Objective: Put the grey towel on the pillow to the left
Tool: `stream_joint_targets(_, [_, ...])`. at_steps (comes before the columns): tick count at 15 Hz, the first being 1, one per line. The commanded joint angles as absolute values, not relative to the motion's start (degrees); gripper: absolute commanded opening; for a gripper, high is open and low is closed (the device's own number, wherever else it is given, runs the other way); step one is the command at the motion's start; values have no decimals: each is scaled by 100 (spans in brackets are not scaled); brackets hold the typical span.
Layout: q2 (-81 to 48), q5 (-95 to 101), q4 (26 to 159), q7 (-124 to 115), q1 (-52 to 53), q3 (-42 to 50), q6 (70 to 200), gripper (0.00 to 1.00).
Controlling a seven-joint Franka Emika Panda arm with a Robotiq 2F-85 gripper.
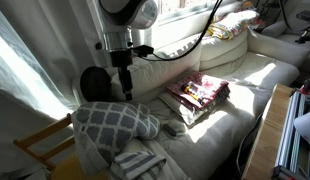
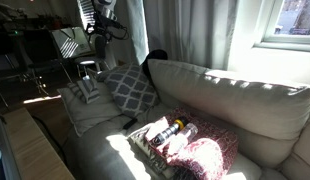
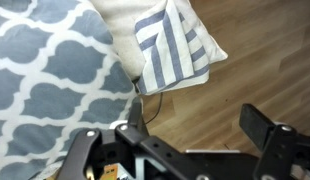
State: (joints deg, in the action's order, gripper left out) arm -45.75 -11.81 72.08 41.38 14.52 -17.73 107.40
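Pincer hangs spread above grey towel and lattice pillow, tilted.

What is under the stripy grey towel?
A cream cushion peeks out under the grey towel, next to the lattice pillow. The part right beneath is covered.
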Motion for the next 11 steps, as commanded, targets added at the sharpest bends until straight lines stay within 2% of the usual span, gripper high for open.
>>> stream_joint_targets(1, [-4202,-1109,7408,3762,1446,-1664,10160,100])
stream_joint_targets(4, [-4023,-1114,7448,3893,1385,-1700,9749,100])
stream_joint_targets(11, [-4136,-1145,7218,3868,1379,-1758,9829,100])
